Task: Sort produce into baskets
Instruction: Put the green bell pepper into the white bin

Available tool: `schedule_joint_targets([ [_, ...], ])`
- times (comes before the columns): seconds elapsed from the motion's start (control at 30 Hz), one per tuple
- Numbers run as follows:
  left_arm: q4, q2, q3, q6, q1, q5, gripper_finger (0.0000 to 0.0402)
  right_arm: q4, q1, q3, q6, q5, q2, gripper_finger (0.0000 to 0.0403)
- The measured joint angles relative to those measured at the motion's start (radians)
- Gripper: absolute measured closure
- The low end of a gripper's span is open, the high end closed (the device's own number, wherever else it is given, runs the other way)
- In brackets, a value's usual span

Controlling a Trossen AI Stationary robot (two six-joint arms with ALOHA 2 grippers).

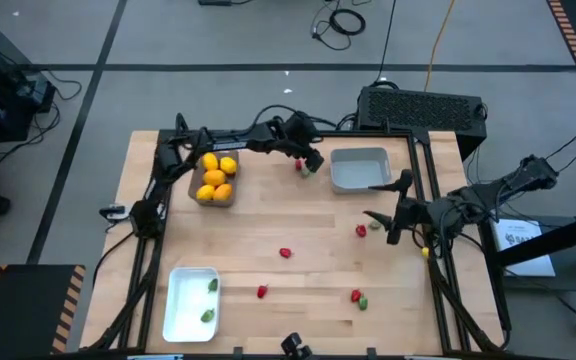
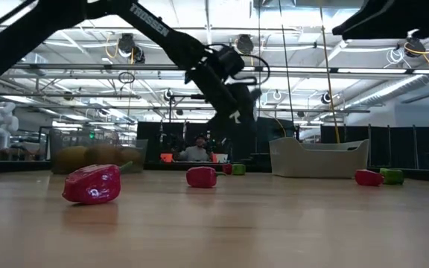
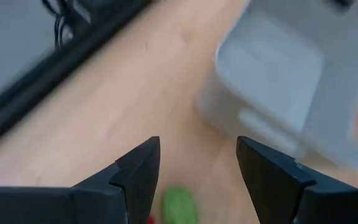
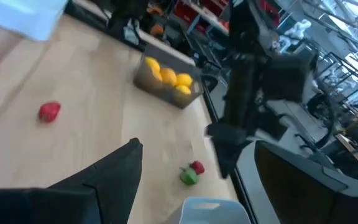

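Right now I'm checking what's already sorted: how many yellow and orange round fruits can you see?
5, all in the brown-grey tray at the table's far left: yellow ones, orange ones. Others may lie hidden beneath.

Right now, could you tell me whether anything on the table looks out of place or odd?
Nothing is spilled or damaged. Several red and green pieces still lie loose on the wood, such as a red piece mid-table. The grey-blue basket holds nothing, while the brown basket holds yellow and orange fruits and the white basket holds green pieces.
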Motion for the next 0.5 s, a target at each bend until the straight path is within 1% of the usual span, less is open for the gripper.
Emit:
schedule_joint_targets([
  [0.17, -0.054, 0.009, 0.011, 0.016, -0.014, -0.061, 0.0183, 0.032, -0.037, 0.000, -0.020, -0.091, -0.012, 0.0106],
  [0.3, -0.112, 0.036, 0.007, 0.023, -0.034, -0.137, 0.0183, 0.029, -0.052, 0.000, -0.012, -0.096, -0.011, 0.0106],
  [0.5, -0.110, 0.050, 0.003, 0.047, -0.074, -0.276, 0.0183, 0.024, -0.074, 0.000, 0.000, -0.119, -0.010, 0.0106],
])
